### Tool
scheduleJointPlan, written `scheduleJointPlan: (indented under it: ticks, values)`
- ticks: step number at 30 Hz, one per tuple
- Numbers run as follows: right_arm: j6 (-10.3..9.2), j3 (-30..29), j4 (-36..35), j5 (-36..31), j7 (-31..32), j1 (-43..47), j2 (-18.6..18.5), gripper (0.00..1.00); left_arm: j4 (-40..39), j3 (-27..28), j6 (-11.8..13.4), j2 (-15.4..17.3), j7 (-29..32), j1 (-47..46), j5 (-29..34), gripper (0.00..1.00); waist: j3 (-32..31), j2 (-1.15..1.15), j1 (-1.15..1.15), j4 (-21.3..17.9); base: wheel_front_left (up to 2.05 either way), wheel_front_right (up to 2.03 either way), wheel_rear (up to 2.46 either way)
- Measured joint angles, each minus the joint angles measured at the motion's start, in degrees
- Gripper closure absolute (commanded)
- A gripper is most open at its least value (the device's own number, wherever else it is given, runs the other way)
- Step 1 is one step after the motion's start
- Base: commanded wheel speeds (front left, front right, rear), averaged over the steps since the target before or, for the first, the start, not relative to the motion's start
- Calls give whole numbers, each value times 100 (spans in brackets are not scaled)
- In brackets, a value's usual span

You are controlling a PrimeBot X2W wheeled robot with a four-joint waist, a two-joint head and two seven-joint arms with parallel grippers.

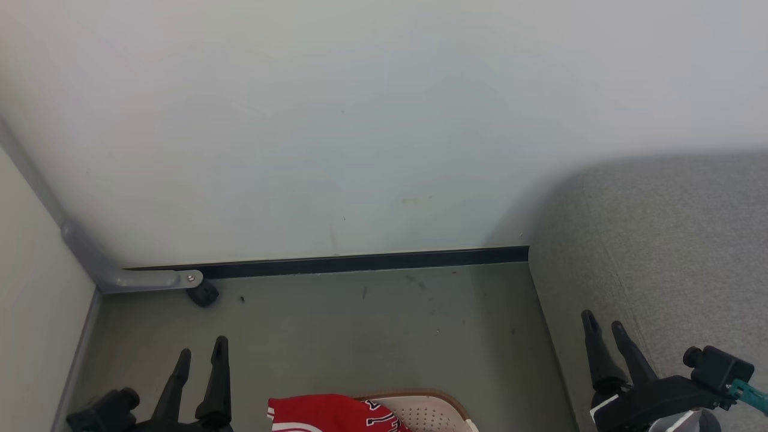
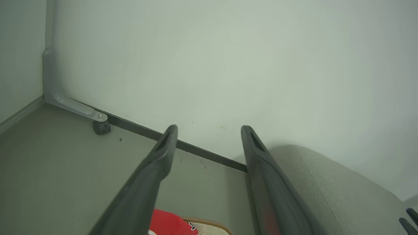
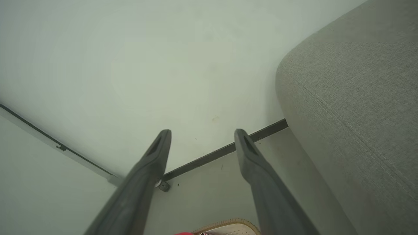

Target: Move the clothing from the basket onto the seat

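Observation:
Red clothing [image 1: 324, 414] with white trim and dark lettering lies in the cream basket [image 1: 429, 407], whose brown rim peeks in at the bottom middle of the head view. My left gripper [image 1: 203, 353] stands open to the basket's left, raised over the floor with nothing between its fingers. On the right my right gripper [image 1: 603, 327] is open and empty too, in front of the grey seat [image 1: 672, 252]. The left wrist view shows the clothing [image 2: 166, 223], basket rim [image 2: 209, 223] and seat [image 2: 326, 182] below my left gripper [image 2: 209, 130]. The right wrist view has the basket [image 3: 232, 227], the seat [image 3: 352, 98] and my right gripper [image 3: 202, 133].
A pale wall [image 1: 336, 132] with a dark skirting strip [image 1: 360, 262] stands straight ahead. A grey bracket with a small dark wheel [image 1: 203, 294] sits in the left corner beside a side panel [image 1: 30, 288]. Grey-green floor [image 1: 360, 324] lies between the basket and the wall.

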Motion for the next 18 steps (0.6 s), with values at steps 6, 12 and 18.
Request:
scheduleJointPlan:
  ticks: [6, 12, 18]
  values:
    - [-100, 204, 21, -460, -125, -116, -63, 0, -8, -90, 54, 2, -126, -4, 467, 0, 11, 0, 0, 12, 0, 0, 0]
    - [-168, 379, 30, -861, -253, -206, -123, 0, -42, -175, 101, 25, -254, -12, 914, 0, 23, 0, 0, 18, 0, 0, 0]
    - [-257, 555, 40, -1344, -404, -253, -175, 0, -101, -241, 124, 34, -399, -20, 1469, 0, 36, 0, 0, 26, 0, 0, 0]
